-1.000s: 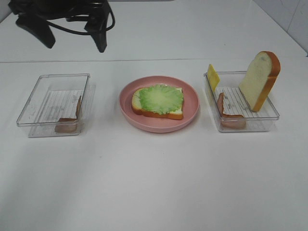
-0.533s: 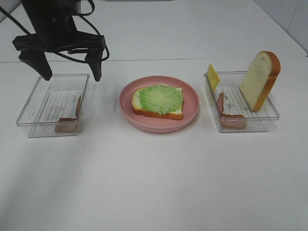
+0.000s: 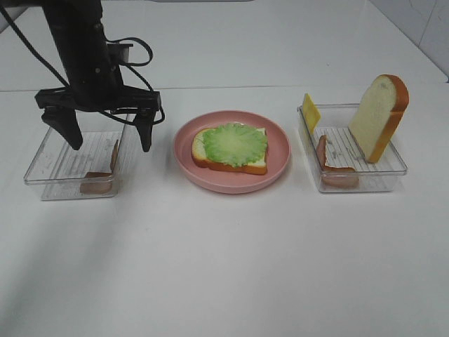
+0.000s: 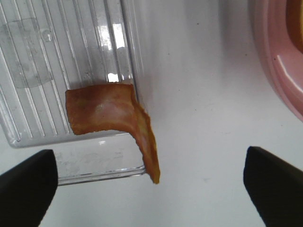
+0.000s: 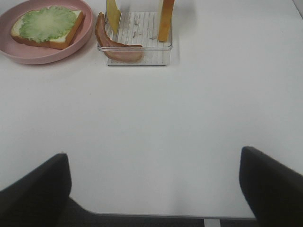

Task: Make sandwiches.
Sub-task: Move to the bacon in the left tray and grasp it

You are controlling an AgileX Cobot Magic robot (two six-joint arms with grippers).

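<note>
On the pink plate [image 3: 231, 186] lies a bread slice [image 3: 210, 163] topped with a green lettuce leaf [image 3: 235, 144]. My left gripper [image 3: 109, 137] hangs open over the left clear tray [image 3: 66, 189], its fingers straddling the tray's right side. A reddish-brown meat strip [image 3: 105, 172] leans in that tray's near right corner. In the left wrist view the strip [image 4: 111, 118] curls over the tray wall between the spread fingers [image 4: 26, 184]. The right tray [image 3: 372, 179] holds a cheese square [image 3: 310, 112], an upright bread slice [image 3: 379, 116] and a meat strip [image 3: 333, 168]. My right gripper [image 5: 154, 175] is open, well short of that tray [image 5: 137, 52].
The white table's far edge runs behind the trays. The plate's rim [image 4: 279, 61] lies close to the left gripper's inner finger. In the right wrist view bare tabletop lies between the gripper and the plate [image 5: 33, 56].
My left arm has come down to just above the left tray, its jaws still wide. The food and the right gripper have not moved.
</note>
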